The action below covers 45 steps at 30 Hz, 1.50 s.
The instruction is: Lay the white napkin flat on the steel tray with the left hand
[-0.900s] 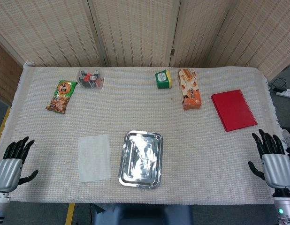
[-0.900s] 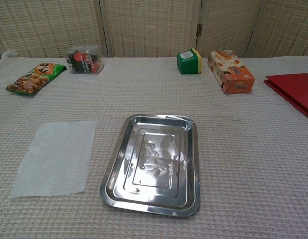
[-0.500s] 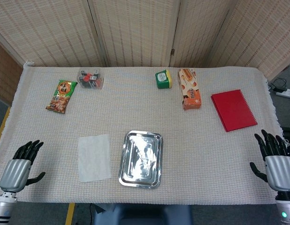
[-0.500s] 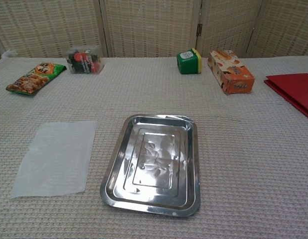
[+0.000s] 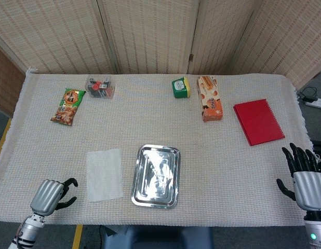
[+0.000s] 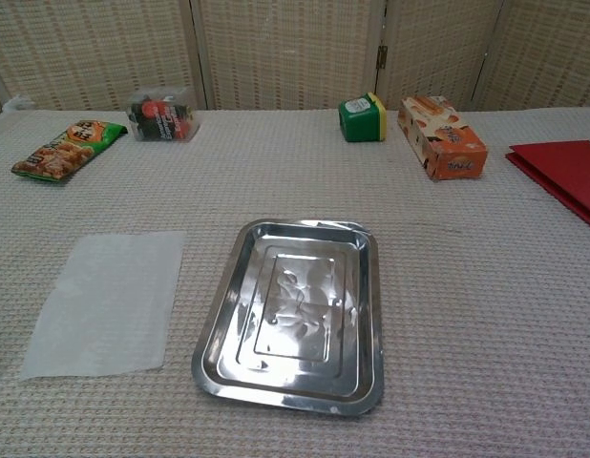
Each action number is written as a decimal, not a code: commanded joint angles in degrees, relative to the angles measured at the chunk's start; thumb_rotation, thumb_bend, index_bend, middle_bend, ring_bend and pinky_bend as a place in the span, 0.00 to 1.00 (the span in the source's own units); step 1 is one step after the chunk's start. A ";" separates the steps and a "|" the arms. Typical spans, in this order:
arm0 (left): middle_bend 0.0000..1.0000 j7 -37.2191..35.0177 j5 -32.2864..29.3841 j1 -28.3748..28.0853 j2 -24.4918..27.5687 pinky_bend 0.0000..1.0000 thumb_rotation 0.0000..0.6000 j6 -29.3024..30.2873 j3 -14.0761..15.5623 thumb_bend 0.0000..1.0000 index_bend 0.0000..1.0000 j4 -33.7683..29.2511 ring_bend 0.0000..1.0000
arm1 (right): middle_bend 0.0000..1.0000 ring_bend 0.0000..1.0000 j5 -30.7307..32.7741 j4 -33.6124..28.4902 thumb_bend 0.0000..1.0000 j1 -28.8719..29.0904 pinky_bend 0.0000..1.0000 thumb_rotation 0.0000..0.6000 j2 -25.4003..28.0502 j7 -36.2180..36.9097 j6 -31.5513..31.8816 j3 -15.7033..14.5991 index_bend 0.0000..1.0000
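We judge the reach under way: left hand [image 5: 50, 194], fingers loosely curled and empty, sits near the white napkin [image 5: 104, 174] lying flat beside the steel tray [image 5: 139, 193]; next needs an edge pinch.

On the bench [image 5: 150, 129], the napkin [image 5: 104, 174] lies just left of the tray [image 5: 156, 176]. Behind, left to right: snack bag [image 5: 68, 106], jar [image 5: 100, 87], tub [image 5: 179, 87], carton [image 5: 210, 105], notebook [image 5: 258, 121].
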 commanded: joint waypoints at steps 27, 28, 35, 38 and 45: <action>1.00 -23.57 4.62 -8.76 -15.98 1.00 1.00 2.26 1.62 0.29 0.56 35.30 1.00 | 0.00 0.00 1.67 0.88 0.34 -0.02 0.00 1.00 0.09 1.27 -0.47 0.98 0.00; 1.00 -25.32 4.53 -8.75 -16.15 1.00 1.00 2.49 1.90 0.29 0.56 36.75 1.00 | 0.00 0.00 1.80 0.91 0.34 -0.01 0.00 1.00 0.01 1.15 -0.53 1.00 0.00; 1.00 -31.87 4.24 -9.48 -19.03 1.00 1.00 3.06 2.83 0.29 0.55 48.22 1.00 | 0.00 0.00 2.78 1.67 0.34 0.27 0.00 1.00 -0.58 0.60 -1.04 1.43 0.00; 1.00 -35.40 3.93 -10.12 -20.60 1.00 1.00 1.87 3.35 0.29 0.54 53.24 1.00 | 0.00 0.00 2.79 1.83 0.34 0.10 0.00 1.00 -0.66 0.68 -0.71 1.45 0.00; 1.00 -40.19 3.82 -10.68 -24.28 1.00 1.00 1.39 4.60 0.29 0.53 61.26 1.00 | 0.00 0.00 2.74 1.86 0.34 -0.68 0.00 1.00 -0.53 0.69 0.71 1.54 0.00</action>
